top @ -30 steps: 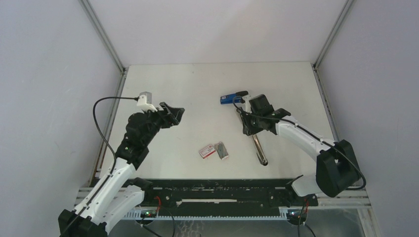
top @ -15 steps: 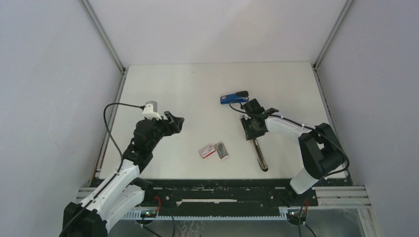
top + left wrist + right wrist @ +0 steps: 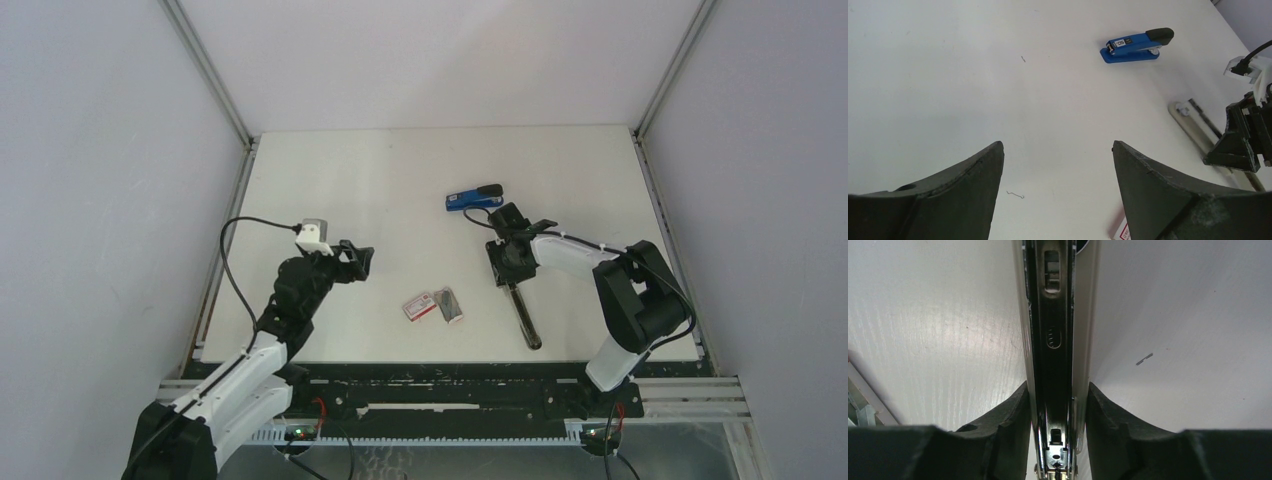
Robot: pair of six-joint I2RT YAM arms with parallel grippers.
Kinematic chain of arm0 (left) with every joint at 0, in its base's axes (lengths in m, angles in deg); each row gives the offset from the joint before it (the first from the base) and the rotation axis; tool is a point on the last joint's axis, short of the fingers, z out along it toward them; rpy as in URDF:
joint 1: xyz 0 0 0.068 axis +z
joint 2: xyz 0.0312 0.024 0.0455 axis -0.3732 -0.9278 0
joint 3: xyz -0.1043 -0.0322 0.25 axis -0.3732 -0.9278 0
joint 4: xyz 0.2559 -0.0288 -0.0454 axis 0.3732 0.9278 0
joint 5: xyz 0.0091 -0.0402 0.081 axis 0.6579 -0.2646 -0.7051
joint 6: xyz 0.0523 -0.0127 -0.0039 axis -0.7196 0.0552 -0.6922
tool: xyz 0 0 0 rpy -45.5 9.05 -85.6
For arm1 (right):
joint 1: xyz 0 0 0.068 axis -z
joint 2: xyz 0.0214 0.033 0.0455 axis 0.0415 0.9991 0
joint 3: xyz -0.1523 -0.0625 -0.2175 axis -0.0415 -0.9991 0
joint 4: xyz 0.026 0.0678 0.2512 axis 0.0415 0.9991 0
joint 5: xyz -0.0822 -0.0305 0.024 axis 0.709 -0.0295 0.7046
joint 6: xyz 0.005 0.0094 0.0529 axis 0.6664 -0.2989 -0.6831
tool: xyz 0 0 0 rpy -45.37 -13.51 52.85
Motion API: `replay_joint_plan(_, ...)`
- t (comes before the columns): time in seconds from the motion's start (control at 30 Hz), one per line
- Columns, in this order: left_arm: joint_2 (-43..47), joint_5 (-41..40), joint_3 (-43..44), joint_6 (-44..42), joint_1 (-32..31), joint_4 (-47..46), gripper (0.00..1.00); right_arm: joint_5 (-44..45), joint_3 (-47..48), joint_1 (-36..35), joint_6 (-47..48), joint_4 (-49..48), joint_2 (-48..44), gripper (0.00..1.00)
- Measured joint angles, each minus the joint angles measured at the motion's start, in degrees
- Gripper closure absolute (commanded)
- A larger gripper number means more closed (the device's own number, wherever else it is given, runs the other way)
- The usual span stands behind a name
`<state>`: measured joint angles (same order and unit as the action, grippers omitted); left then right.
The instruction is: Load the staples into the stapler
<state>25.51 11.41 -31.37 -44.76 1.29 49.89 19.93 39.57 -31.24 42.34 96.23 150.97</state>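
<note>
left tool point(image 3: 358, 258): jaws wide apart, gripping nothing; it hovers over the left part of the surface point(image 3: 330, 180), its two dark fingers point(image 3: 963, 185) low in the left wrist view.
right tool point(image 3: 505, 268): closed on the far end of the long stapler point(image 3: 522, 312), with one finger point(image 3: 1003, 425) pressed against each side.
long stapler: lies right of centre, running from the right tool toward the near edge; it is opened, with the dark magazine channel point(image 3: 1054, 315) facing up.
staple box point(image 3: 418, 306): red and white, flat on the surface toward the near edge; it sits between the two tools and apart from both, to the near right of the left tool and left of the long stapler.
grey tray point(image 3: 449, 305): just right of the staple box; cannot tell whether they touch.
blue stapler point(image 3: 473, 198): closed, just beyond the right tool on the far side, not touching it.
loose staple point(image 3: 1015, 194): on the surface, seen in the gap between the left tool's fingers.
</note>
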Motion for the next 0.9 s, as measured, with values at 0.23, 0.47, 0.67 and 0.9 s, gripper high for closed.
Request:
replay_joint_plan(0.23, 0.00, 0.00, -1.31, -2.49, 0.00, -2.62, 0.16, 0.02, 0.00, 0.17, -0.87, -0.52, -0.11, 0.44)
replay_joint_plan(0.47, -5.38, 1.38, -0.20, -5.31, -1.42, -4.22, 0.19, -1.75, -0.48, 2.75, -0.98, -1.25, -8.76, 0.35)
replay_joint_plan(0.67, -25.51, 6.05, 18.91, -9.05, -9.53, 1.09, 0.23, -6.86, -2.69, 8.57, -0.57, -5.60, -25.77, 0.30)
replay_joint_plan(0.9, -53.22, 15.43, 53.35, -11.58, -13.27, 7.13, 0.23, -13.97, -7.32, 14.95, -0.85, -10.05, -32.83, 0.30)
